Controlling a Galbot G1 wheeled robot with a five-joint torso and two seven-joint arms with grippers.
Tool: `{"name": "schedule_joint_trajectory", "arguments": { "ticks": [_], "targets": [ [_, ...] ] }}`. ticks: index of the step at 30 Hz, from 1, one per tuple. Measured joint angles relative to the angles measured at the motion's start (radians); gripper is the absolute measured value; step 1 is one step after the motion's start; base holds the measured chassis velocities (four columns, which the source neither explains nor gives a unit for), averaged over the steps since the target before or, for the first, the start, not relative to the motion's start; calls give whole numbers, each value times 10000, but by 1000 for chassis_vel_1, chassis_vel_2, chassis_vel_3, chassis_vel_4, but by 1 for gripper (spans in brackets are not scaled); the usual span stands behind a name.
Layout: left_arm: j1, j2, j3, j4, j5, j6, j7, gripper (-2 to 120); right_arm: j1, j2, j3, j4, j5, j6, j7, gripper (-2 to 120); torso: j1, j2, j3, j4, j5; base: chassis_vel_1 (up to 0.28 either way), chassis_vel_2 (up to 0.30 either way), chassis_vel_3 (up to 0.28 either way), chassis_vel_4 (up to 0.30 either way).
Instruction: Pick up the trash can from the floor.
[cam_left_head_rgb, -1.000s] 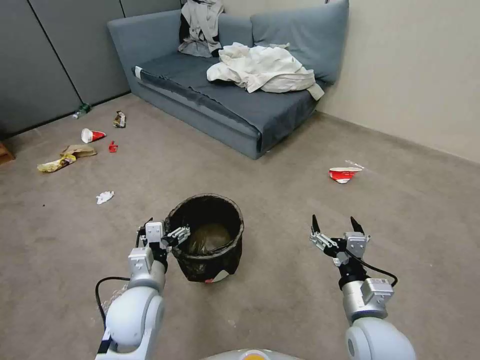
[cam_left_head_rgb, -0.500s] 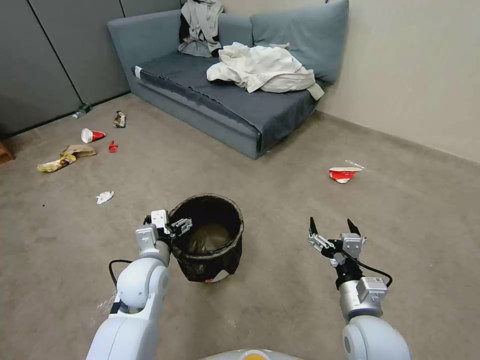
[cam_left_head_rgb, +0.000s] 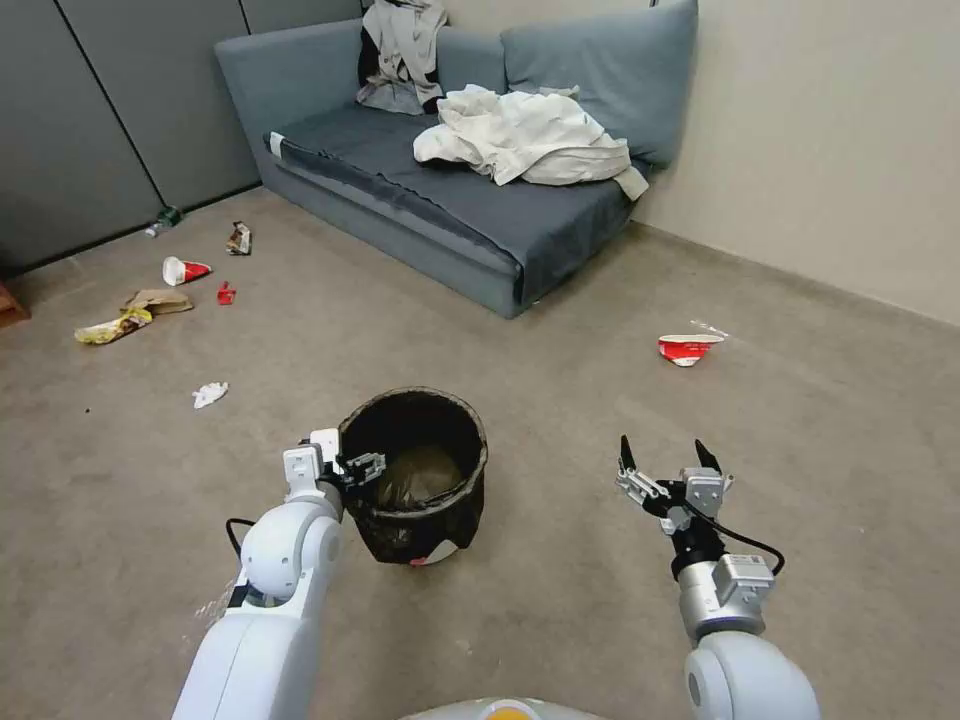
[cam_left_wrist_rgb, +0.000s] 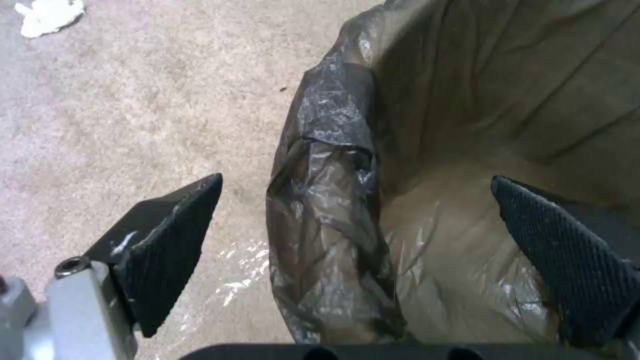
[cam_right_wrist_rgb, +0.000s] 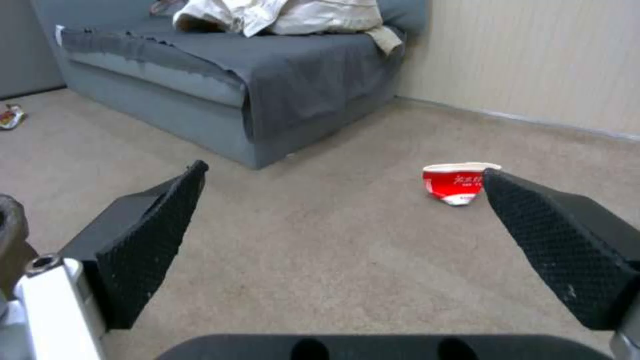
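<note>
Carpet floor (cam_left_head_rgb: 560, 360), trash can (cam_left_head_rgb: 415, 480) upright

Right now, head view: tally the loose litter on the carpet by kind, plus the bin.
Crushed red-and-white cups: 2
Wrappers and bags: 3
Small red scrap: 1
White crumpled paper: 1
Green bottle by the wall: 1
Trash can: 1
Total: 9

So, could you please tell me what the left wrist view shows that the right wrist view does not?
Left wrist view alone: the open left gripper straddling the bag-lined rim of the trash can, one finger outside, one inside, plus a white scrap.

Right wrist view alone: the open right gripper, a sofa and a crushed red cup.

Both: the carpeted floor.
</note>
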Motion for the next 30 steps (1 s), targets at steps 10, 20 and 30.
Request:
{"name": "schedule_joint_trajectory", "arguments": {
  "ticks": [10, 20, 30],
  "targets": [
    [-58, -25, 7, 213, -242, -7, -59, 75, -8, 4, -17, 42, -1, 0, -12, 100, 0, 0, -1, 0, 4, 0, 0, 0, 0],
    [-78, -87, 54, 302, -284, -38, -115, 37, -8, 12, -29, 43, -4, 5, -19, 100, -2, 1, -2, 1, 3, 0, 0, 0, 0],
    [-37, -47, 86, 322, -299, -488, -400, 7, -4, 15, -39, 27, -4, 8, -22, 100, -1, 1, -1, -1, -3, 0, 0, 0, 0]
  ]
}}
